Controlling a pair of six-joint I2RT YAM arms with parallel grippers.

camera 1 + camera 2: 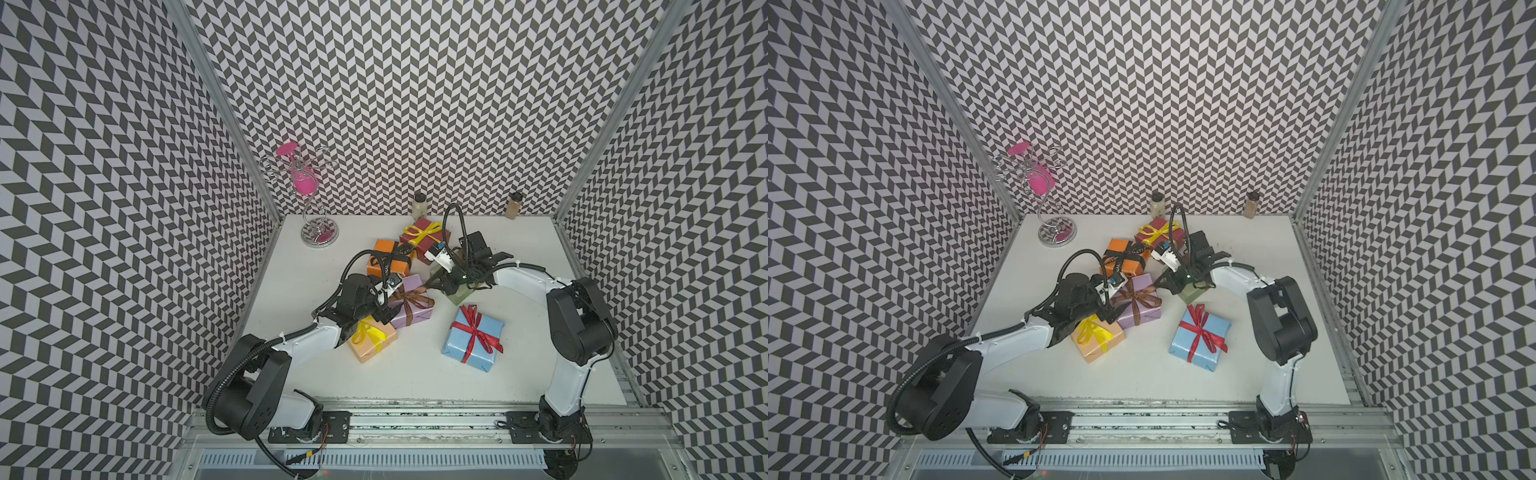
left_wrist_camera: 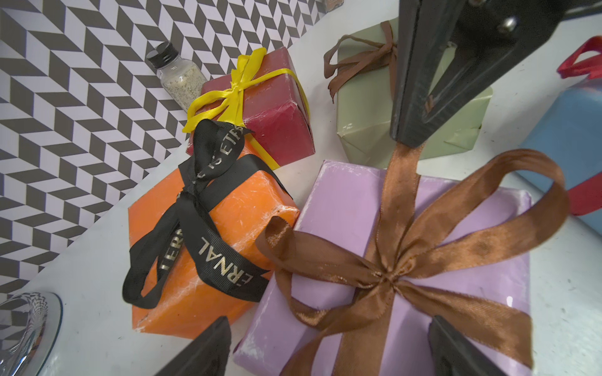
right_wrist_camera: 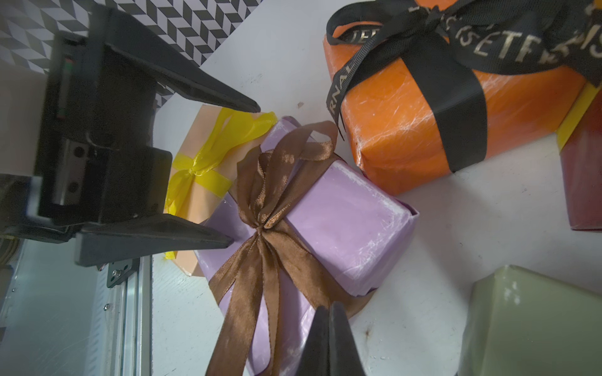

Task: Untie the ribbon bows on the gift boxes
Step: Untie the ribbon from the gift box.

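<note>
Black-and-white chevron walls enclose a white table [image 1: 395, 382] that holds six small gift boxes, seen from above. None of the bows looks undone yet.

At the centre of the frame, the lilac box [image 1: 420, 318] carries a brown bow [image 1: 409, 297] with both loops intact. The right hand [image 2: 407, 138] has its jaws pressed together on one tail of that bow, and the ribbon runs straight from the knot. The left hand [image 3: 244, 174], jaws wide apart and holding nothing, hovers at the box's opposite side, over the peach box [image 1: 374, 349] and its yellow bow [image 1: 365, 332].

- **Up and left of centre:** the orange box [image 1: 384, 262] has a tied black lettered bow [image 1: 395, 252].
- **Above centre:** the dark red box [image 1: 417, 243] has a second yellow bow [image 1: 424, 232].
- **Right of centre:** the sage green box [image 1: 457, 296] sits under the right arm, and its thin brown bow [image 2: 358, 62] is tied.
- **Lower right:** the light blue box [image 1: 461, 349] has a red bow [image 1: 478, 332].

The first pull seems only to be starting, with all six bows left to undo.
</note>
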